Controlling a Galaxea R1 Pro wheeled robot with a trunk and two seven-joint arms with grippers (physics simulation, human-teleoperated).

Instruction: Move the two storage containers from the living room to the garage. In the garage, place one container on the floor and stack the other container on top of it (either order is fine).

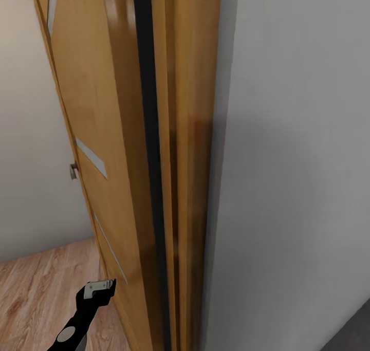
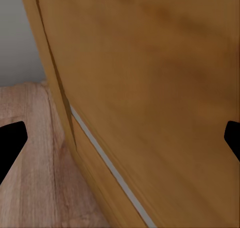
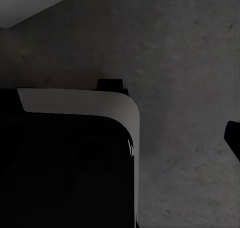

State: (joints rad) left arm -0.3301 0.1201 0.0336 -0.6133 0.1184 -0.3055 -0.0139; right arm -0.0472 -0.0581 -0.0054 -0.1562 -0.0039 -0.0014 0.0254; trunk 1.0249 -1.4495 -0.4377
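Garage floor [image 1: 354,330], dark grey concrete, shows at the head view's lower right corner beyond a pale grey wall [image 1: 293,186]; an open wooden door [image 1: 97,150] stands edge-on, with light wood-plank floor [image 1: 41,294] at lower left and the left gripper [image 1: 105,285] near the door's foot. From the left wrist, that gripper's fingertips [image 2: 11,140] sit wide apart before the door panel. From the right wrist, rough concrete lies beside the robot's black-and-white base [image 3: 75,158]; one dark fingertip [image 3: 233,138] shows, so the right gripper's state cannot be told.

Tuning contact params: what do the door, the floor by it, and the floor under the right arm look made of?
Door: wood veneer, satin sheen, visible grain, pale inlaid strips. Floor beside it: light wood planks, matte, plank seams. Floor under the right arm: probably concrete, dark grey, rough speckle.
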